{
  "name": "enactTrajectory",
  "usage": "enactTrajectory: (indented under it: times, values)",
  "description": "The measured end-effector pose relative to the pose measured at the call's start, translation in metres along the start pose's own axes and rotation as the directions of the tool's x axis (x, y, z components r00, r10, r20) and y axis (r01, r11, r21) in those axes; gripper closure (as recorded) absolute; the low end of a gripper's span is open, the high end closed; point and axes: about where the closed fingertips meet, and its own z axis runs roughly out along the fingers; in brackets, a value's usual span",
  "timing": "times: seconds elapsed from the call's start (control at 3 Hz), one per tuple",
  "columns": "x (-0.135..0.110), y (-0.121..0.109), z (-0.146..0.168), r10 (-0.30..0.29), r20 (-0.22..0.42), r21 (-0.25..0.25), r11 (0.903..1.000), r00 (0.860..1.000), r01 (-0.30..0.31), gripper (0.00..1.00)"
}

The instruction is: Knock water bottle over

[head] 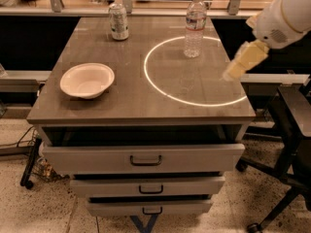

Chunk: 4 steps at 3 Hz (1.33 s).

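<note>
The tool point(235, 69), a pale yellow part hanging from the robot's white arm point(284, 13), slants down and to the left over the right edge of the surface point(126, 101). Its tip sits above the right side of a glowing ring of light point(146, 74) cast on the surface. Whether the tool is spread wide or drawn narrow cannot be told, and nothing can be seen held in it.

Left of the tool and farther back, apart from it, the water bottle point(195, 27) stands upright on the surface. It is clear plastic with a white cap and a label band, and its base is just inside the far arc of the ring.

Farther left of the tool, near the back edge, a silver drink can point(118, 22) stands upright, well apart from the bottle. Well to the tool's left and nearer the front, a white bowl point(87, 80) rests outside the ring.

Below the tool and to its left, three drawers point(143, 158) are stacked under the surface, each pulled partly out. Right of the tool and lower, a dark office chair point(291, 130) stands beside the cabinet.
</note>
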Motion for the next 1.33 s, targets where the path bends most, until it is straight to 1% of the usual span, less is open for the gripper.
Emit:
enactTrajectory:
  times: [0.33,0.67,1.0,1.33]
  values:
    - [-0.035,-0.026,0.042,0.118,0.105,0.045,0.9913,0.987,-0.124,0.00]
    - [-0.057,-0.047,0.069,0.184,0.175,0.074,0.9772,0.967,-0.199,0.00]
    - [-0.081,-0.071,0.096,0.218,0.264,0.096,0.9632,0.940,-0.251,0.00]
    - [-0.090,-0.110,0.122,0.217,0.356,0.140,0.9494,0.909,-0.281,0.00]
